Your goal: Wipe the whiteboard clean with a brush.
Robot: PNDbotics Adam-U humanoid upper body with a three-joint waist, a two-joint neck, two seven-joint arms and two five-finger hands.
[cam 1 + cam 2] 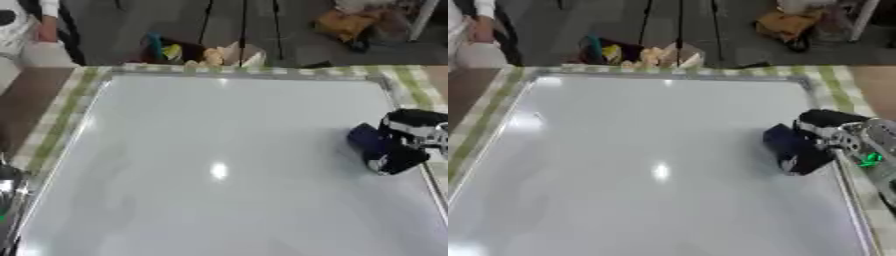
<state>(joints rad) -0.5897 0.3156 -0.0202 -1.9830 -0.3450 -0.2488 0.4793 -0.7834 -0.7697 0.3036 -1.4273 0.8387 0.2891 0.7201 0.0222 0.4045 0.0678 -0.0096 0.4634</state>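
While gripped in right hand (833, 131), fingers curled round it: dark blue brush (791, 145), lying on whiteboard (219, 165) near right edge, mid-length. Board surface apparently unmarked. Risks, judged: brush overrunning right frame edge; tilting and losing flat contact. Left hand unseen.

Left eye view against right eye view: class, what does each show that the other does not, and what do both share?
Only the left eye view shows a dark part with a green speck at its lower left edge. Only the right eye view shows a green light on the right arm's wrist. Both show the whiteboard, free of visible marks, the right hand near the board's right edge, curled on a dark blue brush, and a checked cloth beneath.
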